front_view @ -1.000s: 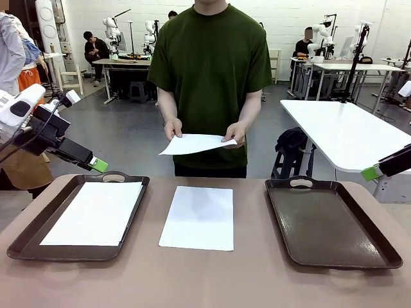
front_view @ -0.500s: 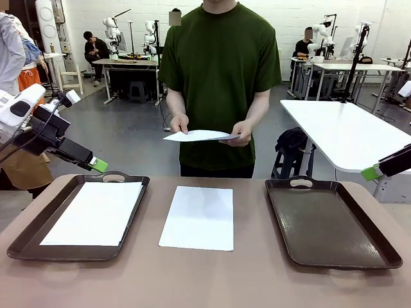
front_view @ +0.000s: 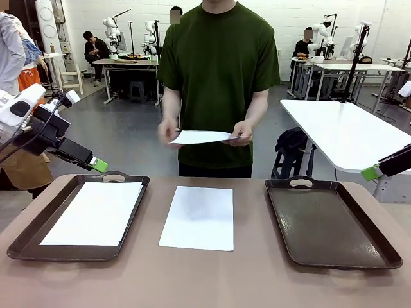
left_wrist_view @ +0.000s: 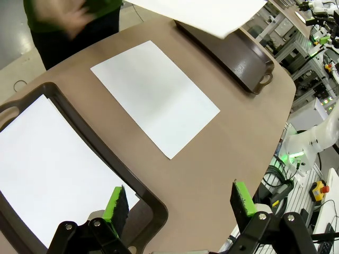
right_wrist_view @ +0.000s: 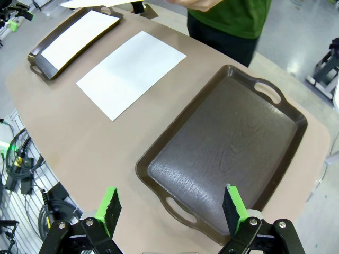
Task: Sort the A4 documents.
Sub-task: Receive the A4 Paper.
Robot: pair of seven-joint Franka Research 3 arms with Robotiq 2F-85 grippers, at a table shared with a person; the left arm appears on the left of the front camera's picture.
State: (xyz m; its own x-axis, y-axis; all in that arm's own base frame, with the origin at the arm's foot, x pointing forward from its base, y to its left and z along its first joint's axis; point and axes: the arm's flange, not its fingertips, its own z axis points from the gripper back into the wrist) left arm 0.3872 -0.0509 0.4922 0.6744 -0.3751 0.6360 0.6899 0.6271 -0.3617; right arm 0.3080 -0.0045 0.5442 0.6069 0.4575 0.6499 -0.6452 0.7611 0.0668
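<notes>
One white A4 sheet (front_view: 198, 217) lies flat on the table between the two trays, also in the wrist views (left_wrist_view: 153, 94) (right_wrist_view: 130, 72). Another sheet (front_view: 95, 212) rests in the left brown tray (front_view: 22, 239) (left_wrist_view: 153, 214). The person at the far side holds a third sheet (front_view: 202, 136) in both hands above the table edge. My left gripper (front_view: 97, 165) hovers open above the left tray's far end, fingers (left_wrist_view: 117, 203) apart and empty. My right gripper (front_view: 371, 172) hangs open off the table's right side, above the empty right tray (right_wrist_view: 228, 145).
The right brown tray (front_view: 327, 221) holds nothing. A white table (front_view: 347, 131) stands behind to the right. The brown tabletop (front_view: 212, 276) has bare room at the front.
The person has levelled the held sheet and shifted it slightly; the left hand is moving. Both arms have stayed still.
</notes>
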